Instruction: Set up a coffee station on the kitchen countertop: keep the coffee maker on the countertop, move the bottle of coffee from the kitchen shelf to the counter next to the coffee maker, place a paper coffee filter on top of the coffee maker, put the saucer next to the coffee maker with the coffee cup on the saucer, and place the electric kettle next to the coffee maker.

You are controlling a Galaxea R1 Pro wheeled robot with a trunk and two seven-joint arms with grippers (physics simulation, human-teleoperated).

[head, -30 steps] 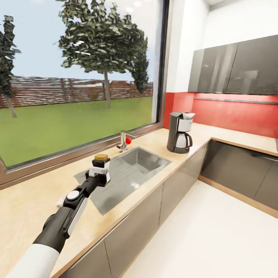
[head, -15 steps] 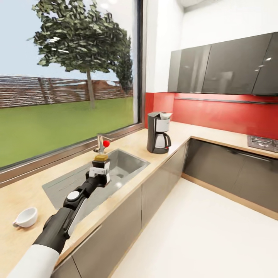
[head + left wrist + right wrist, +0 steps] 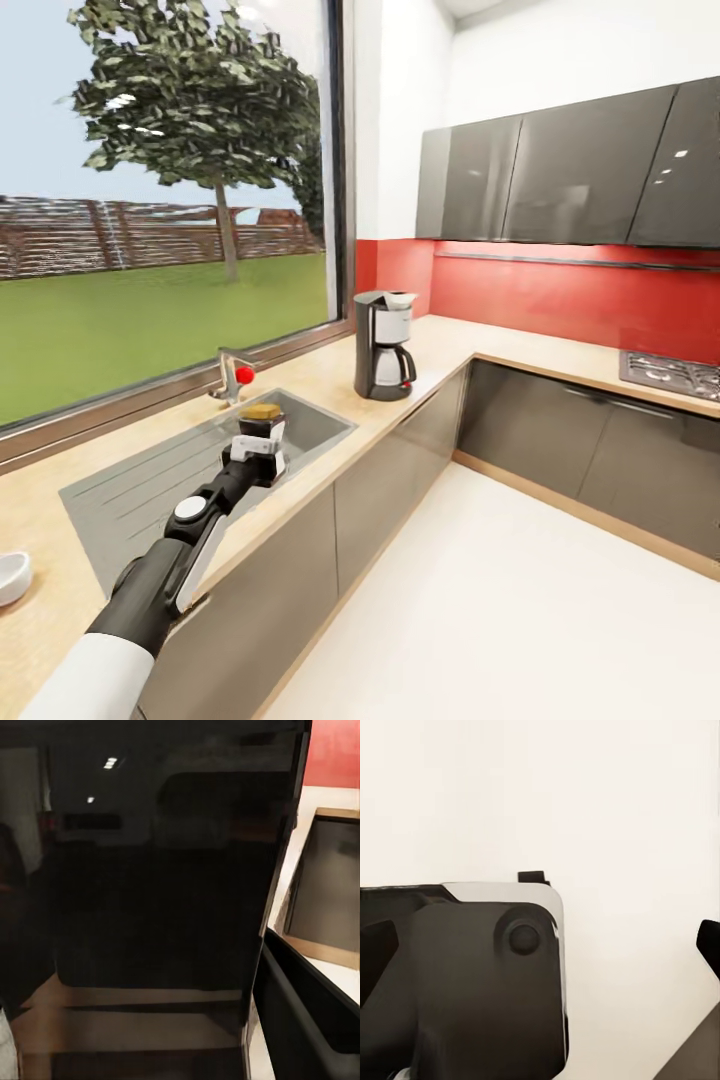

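Observation:
My left gripper (image 3: 258, 447) is shut on the bottle of coffee (image 3: 262, 417), a dark bottle with a yellow-gold cap, held upright above the sink's near edge. The coffee maker (image 3: 384, 345), black with a white front and a glass carafe, stands on the kitchen countertop (image 3: 440, 345) by the window corner, well beyond the bottle. A white coffee cup (image 3: 8, 577) lies on the worktop, cut off by the picture's left edge. In the right wrist view, dark robot parts hang over pale floor, and the right gripper is open.
A steel sink (image 3: 190, 475) with a drainboard and a red-knobbed tap (image 3: 236, 374) lies under my left arm. Dark grey cabinet fronts (image 3: 400, 470) run below the L-shaped worktop. A hob (image 3: 672, 375) sits at the right. White floor (image 3: 480, 610) stretches ahead.
The whole view has swung to the right, so sink, coffee maker and cup sit further left in the picture. My left arm keeps its pose with the bottle in it.

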